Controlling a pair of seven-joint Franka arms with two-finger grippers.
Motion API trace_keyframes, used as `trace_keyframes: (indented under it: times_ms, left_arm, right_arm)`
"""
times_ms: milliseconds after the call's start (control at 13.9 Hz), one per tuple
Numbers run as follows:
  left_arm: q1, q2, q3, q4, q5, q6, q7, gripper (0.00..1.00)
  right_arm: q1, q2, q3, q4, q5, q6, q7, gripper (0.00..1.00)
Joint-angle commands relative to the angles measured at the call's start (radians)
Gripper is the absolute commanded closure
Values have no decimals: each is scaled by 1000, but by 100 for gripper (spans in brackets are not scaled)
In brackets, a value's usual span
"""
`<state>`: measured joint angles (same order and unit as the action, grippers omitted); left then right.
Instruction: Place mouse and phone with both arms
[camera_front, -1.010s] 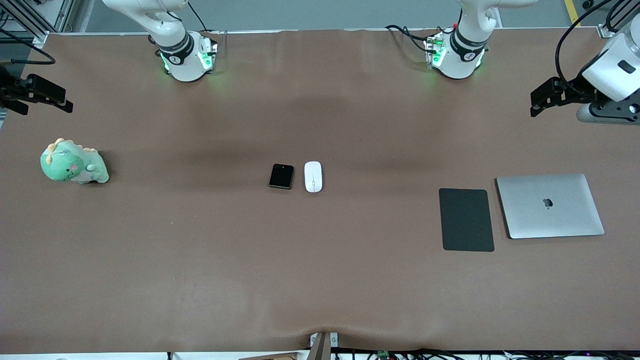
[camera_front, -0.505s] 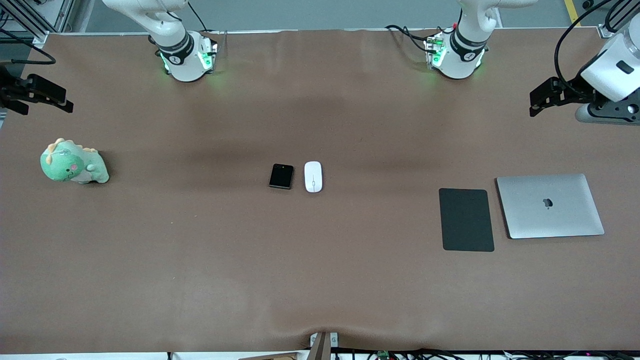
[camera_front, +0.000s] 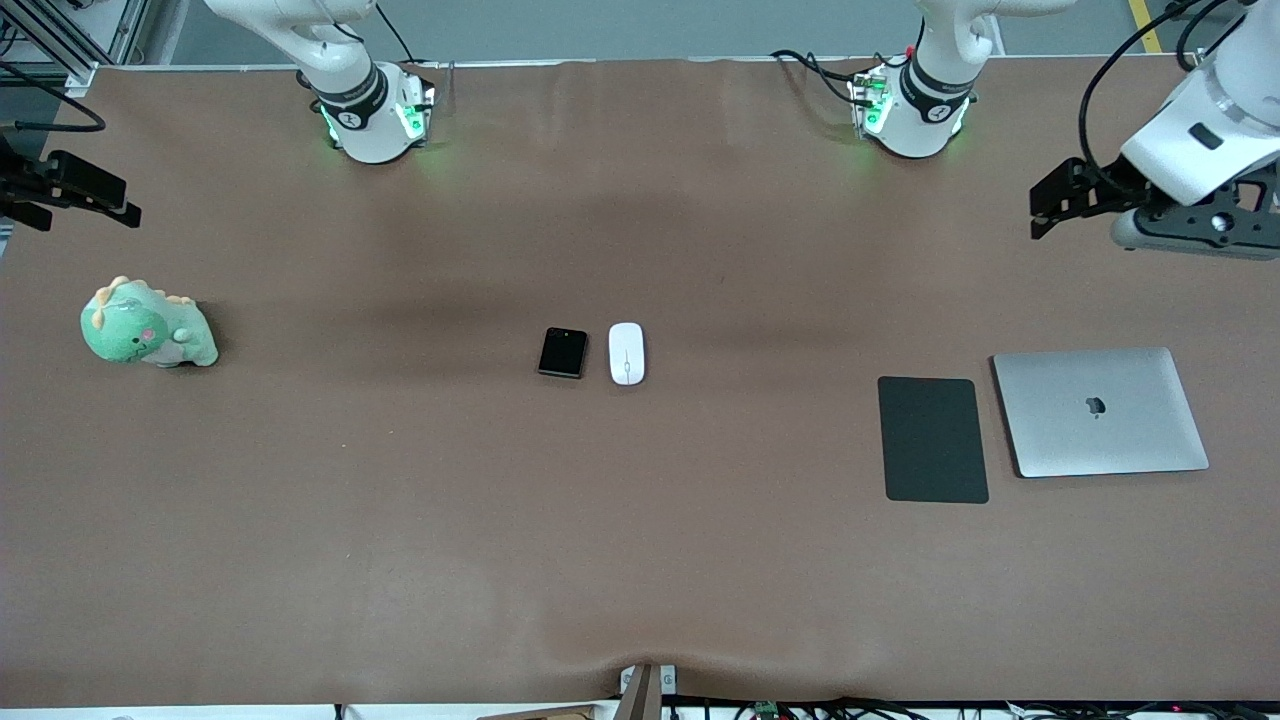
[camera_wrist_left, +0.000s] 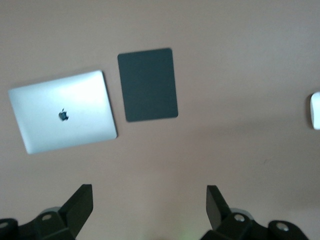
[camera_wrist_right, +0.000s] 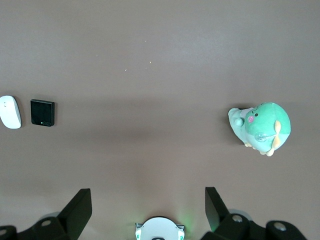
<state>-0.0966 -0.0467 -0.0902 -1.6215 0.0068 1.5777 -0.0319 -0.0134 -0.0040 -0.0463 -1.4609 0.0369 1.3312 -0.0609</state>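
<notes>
Both grippers hang in the air with fingers spread wide and nothing held: the left gripper (camera_front: 1040, 205) is over the brown mat near the table edge at the left arm's end, and the right gripper (camera_front: 125, 210) is over the edge at the right arm's end. From each wrist view, 2 black fingertips (camera_wrist_left: 80, 200) stand well apart, as do the right gripper's fingertips (camera_wrist_right: 80, 202).

A brown mat (camera_front: 640, 560) covers the whole worktop; 2 green-lit bases (camera_front: 375, 115) stand along its edge farthest from the front camera.

At the middle lie the phone (camera_front: 563, 352) and the mouse (camera_front: 626, 353), just beside each other and not touching, the mouse toward the left arm's end. Toward that end lie a black pad (camera_front: 932, 439) and a closed silver laptop (camera_front: 1100, 411), side by side. A green plush dinosaur (camera_front: 146, 325) sits near the edge at the right arm's end.
</notes>
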Motion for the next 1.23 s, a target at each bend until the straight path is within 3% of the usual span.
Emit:
trace_keyframes:
  times_ms: [0,433,649,1154]
  left_arm:
    - [-3,68,-17,32,-7,77,-81,0]
    - [-9,134,-40,34,-11,168,-140,0]
    - [-20,172,-52,32,-76,176,-152,0]
    - [-211,301,-71,55,-83,244,-393,0]
  right_arm:
    - [-5,15,0,5,8,-7,3,0]
    - [-7,68,2,16,0,-4,-7,0]
    - [-7,72,2,11,4,-7,4,0]
    - [-8,142,2,10,14,-21,3,0]
